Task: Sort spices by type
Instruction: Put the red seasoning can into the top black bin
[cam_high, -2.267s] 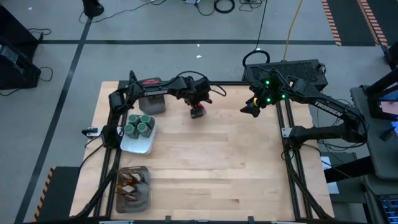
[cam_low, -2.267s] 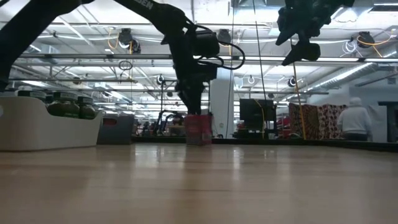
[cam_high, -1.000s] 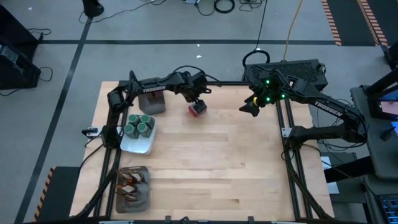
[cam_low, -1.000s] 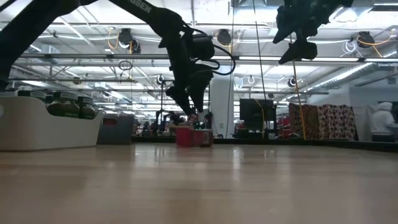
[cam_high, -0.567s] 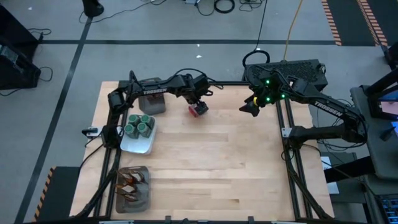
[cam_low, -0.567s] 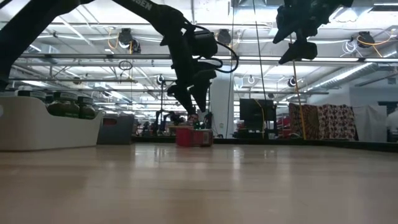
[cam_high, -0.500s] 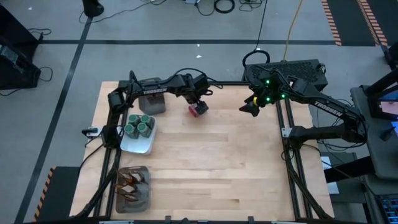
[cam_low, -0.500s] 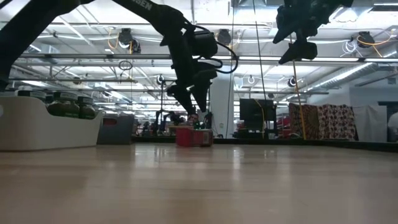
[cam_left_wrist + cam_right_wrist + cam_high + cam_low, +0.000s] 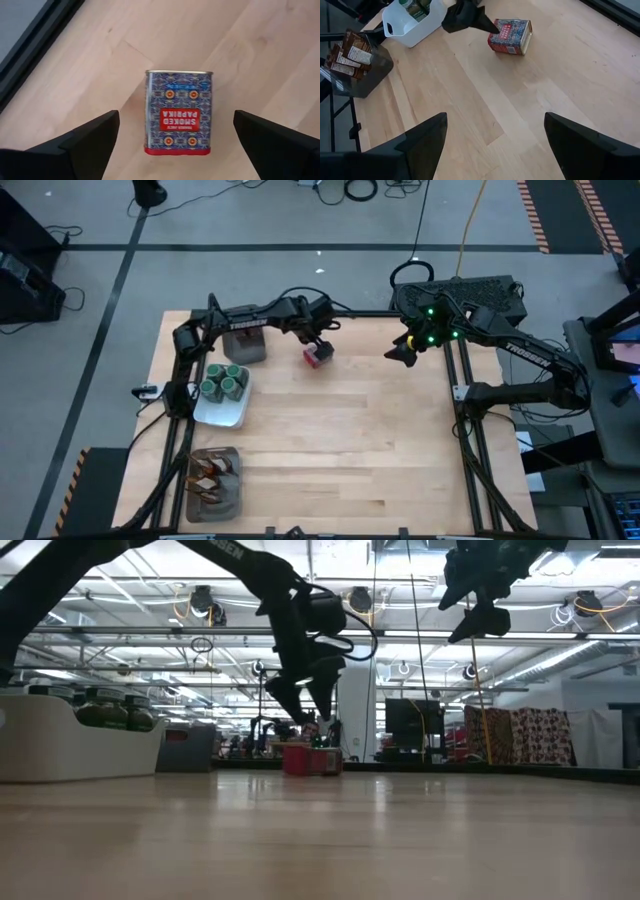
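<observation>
- Now the dish [image 9: 222,412] at 9 o'clock holds jars [image 9: 224,381]; the tray [image 9: 213,492] at 7 holds sachets [image 9: 212,470].
- Left jaws [image 9: 312,340] gape wider than before, off the fallen tin [image 9: 318,355]; right jaws [image 9: 396,354] are open, empty.

Readable text: two bits
Red tin [image 9: 179,114] lying on its side on the surface reads "SMOKED PAPRIKA", upside down in my left wrist view. My right arm [image 9: 530,356] says "TROSSEN".

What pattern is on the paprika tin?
Blue ornamental tiling with a red label panel on the tin; left wrist view.
</observation>
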Controlling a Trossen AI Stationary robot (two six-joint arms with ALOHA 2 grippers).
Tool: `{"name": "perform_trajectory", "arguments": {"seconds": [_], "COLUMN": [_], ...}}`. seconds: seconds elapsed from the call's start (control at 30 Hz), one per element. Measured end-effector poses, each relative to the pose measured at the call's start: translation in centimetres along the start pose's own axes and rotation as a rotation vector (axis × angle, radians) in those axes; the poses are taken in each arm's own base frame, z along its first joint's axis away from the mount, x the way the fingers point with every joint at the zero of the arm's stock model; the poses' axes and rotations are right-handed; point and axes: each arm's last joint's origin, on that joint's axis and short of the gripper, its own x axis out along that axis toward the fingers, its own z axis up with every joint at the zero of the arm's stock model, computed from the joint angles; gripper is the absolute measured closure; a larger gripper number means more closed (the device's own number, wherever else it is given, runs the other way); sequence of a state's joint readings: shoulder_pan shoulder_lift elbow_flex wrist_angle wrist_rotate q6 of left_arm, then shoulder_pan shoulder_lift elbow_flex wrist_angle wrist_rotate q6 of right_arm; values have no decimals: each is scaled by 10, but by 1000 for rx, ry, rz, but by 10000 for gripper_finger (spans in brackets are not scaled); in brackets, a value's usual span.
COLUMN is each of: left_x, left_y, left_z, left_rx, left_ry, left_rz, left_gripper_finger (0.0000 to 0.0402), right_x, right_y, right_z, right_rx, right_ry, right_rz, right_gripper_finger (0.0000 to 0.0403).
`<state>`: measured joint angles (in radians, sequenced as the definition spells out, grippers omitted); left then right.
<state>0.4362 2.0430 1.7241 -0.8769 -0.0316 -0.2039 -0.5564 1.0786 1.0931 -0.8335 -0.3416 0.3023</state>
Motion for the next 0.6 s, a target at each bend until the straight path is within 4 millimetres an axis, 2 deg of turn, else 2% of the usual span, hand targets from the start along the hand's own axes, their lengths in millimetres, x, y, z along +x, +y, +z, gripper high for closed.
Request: {"name": "perform_trajectory", "arguments": {"seconds": [0.2,0.6], "left_x": [5,39], "left_y": [-1,-8], "left_z": [1,-6], "left_rx": [2,23], "left_ry": [-2,93], "left_rz": [-5,-18], "left_gripper_finger": [5,6], "right_x": [0,0], "right_y": [1,1], "right_z": [3,4], "right_rx": [-10,-7], "right_ry": [-26,-40], "right_rz": [8,13], "right_gripper_finger": [87,87]}}
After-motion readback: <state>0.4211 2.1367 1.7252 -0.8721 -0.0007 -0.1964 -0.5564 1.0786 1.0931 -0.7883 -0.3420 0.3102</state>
